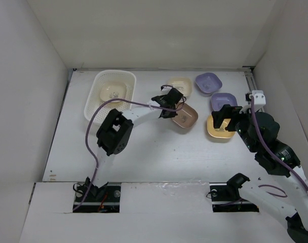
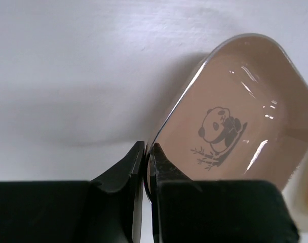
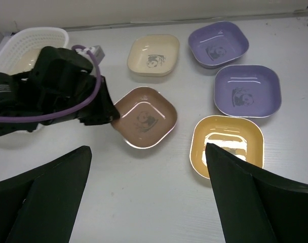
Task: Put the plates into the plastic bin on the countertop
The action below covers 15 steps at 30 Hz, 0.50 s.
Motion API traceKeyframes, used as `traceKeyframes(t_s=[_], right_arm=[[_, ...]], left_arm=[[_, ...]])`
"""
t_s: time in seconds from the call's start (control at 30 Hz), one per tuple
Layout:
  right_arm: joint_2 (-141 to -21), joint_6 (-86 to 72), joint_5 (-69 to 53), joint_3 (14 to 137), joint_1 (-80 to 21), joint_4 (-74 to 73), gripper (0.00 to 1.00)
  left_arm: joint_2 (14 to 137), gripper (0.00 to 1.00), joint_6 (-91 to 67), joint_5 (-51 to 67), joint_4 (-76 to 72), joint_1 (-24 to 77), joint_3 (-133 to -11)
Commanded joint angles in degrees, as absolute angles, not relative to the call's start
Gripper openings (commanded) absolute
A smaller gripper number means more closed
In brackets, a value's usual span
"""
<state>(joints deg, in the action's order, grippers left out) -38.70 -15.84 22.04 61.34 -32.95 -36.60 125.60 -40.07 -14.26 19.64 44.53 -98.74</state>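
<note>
Left gripper (image 2: 146, 151) clenched on the left rim of the brown plate (image 2: 235, 116), right of the plastic bin (image 1: 99, 80). Next, we judge, comes a release and a regrasp in place. Right gripper (image 3: 147, 152) hangs agape over the yellow plate (image 3: 227, 147).

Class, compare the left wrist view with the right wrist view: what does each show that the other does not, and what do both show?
Only the left wrist view: the rim of the brown plate caught between the closed fingertips of the left gripper.
Only the right wrist view: the cream plate, two lavender plates, the yellow plate, the plastic bin, and the right gripper, open.
Both: the brown plate, its panda print and the white countertop.
</note>
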Motion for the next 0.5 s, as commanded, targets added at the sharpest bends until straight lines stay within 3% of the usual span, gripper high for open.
traceKeyframes(t_s=[0.0, 0.13, 0.3, 0.47], right_arm=[[-38.2, -15.0, 21.2, 61.9, -32.5, -33.8, 1.00], [-38.8, -15.0, 20.0, 61.4, -32.5, -33.1, 1.00], [-39.4, -15.0, 18.5, 60.8, -32.5, -31.2, 1.00], [-40.0, -13.0, 13.3, 58.4, -32.5, -26.1, 1.00]], left_arm=[[114.2, 0.00, -38.3, -17.1, 22.1, 44.5, -93.3], [103.4, 0.00, -37.6, -19.1, 23.4, 41.8, -90.8], [94.8, 0.00, -33.5, -16.2, 22.8, 26.5, -89.0], [95.4, 0.00, -25.5, -3.5, 14.2, 10.6, -85.3]])
